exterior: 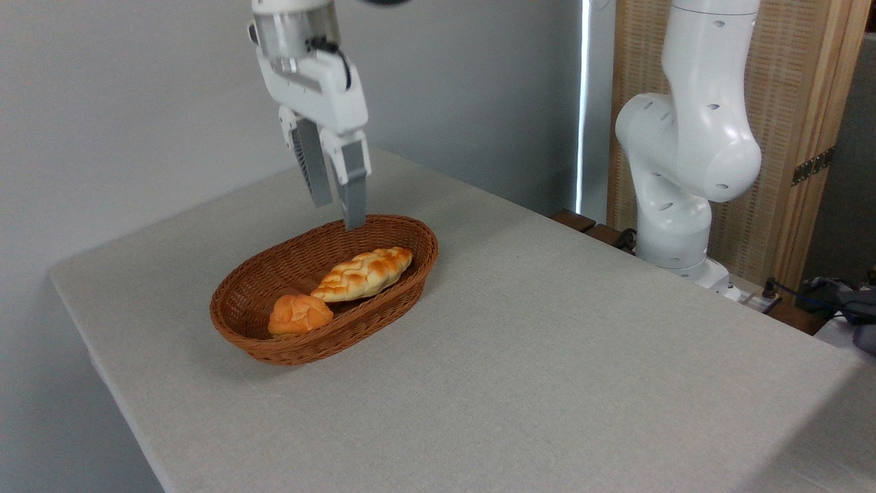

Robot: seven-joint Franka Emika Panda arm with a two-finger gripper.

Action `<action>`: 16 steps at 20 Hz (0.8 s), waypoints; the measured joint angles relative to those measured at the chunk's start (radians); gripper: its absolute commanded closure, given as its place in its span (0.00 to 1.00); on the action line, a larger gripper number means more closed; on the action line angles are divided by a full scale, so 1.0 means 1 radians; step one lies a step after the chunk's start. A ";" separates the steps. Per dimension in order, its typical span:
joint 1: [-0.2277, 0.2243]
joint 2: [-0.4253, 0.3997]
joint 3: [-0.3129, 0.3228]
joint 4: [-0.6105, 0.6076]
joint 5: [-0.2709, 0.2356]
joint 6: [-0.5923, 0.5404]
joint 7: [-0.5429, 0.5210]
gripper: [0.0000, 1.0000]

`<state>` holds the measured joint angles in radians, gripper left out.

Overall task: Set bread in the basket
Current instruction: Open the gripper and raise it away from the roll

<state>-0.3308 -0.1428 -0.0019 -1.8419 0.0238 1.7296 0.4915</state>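
The bread (pixel 364 274), a braided golden-brown loaf with pointed ends, lies flat inside the oval brown wicker basket (pixel 280 346), toward its right half. My gripper (pixel 338 215) hangs above the basket's far rim, clear of the loaf. Its two grey fingers point down with a gap between them and hold nothing, so it is open.
A small round orange bun (pixel 299 314) sits in the basket's near left part, beside the loaf. The grey table (pixel 547 356) stretches right and forward of the basket. The arm's white base (pixel 674 226) stands at the table's far right edge.
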 measured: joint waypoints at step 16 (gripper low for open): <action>0.170 0.010 0.138 0.215 -0.042 -0.213 0.252 0.00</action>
<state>-0.1608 -0.1330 0.1360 -1.6271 -0.0186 1.5170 0.7436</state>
